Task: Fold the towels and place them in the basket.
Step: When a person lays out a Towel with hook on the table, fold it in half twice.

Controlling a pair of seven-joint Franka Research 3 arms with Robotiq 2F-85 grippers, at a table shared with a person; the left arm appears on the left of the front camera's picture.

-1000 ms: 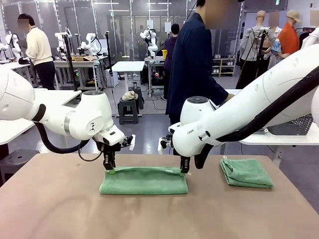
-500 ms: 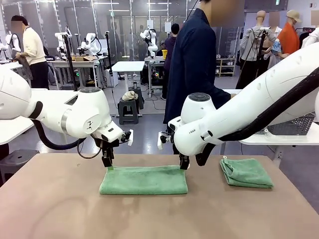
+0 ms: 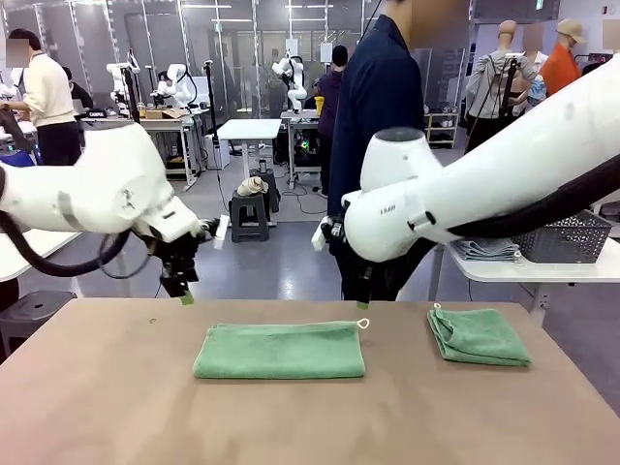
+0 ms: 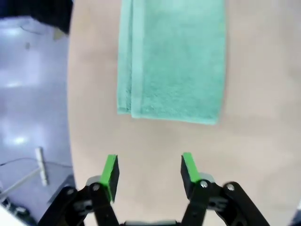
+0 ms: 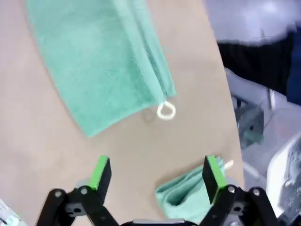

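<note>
A light-green towel [image 3: 279, 351] lies folded in half along its length on the brown table [image 3: 97, 407], with a small white loop [image 3: 363, 324] at its far right corner. A second towel [image 3: 479, 336] sits folded small to its right. My left gripper [image 3: 184, 294] hovers open above the table beyond the towel's left end; in the left wrist view the towel [image 4: 174, 56] lies ahead of its empty fingers [image 4: 149, 172]. My right gripper [image 3: 363, 302] hangs open just above the loop corner; it [image 5: 157, 176] holds nothing, with the towel [image 5: 99, 61] ahead. The basket [image 3: 572, 237] stands on a side table at the right.
A person in a dark coat [image 3: 378, 126] stands at the far edge of the table, behind my right arm. Folded grey cloths [image 3: 487, 249] lie beside the basket on the white side table. The small folded towel [image 5: 186, 193] shows near my right fingers.
Both grippers have let go of the towel's far edge and lifted off it. The left one has drawn away to the left, and the right one has opened wider.
</note>
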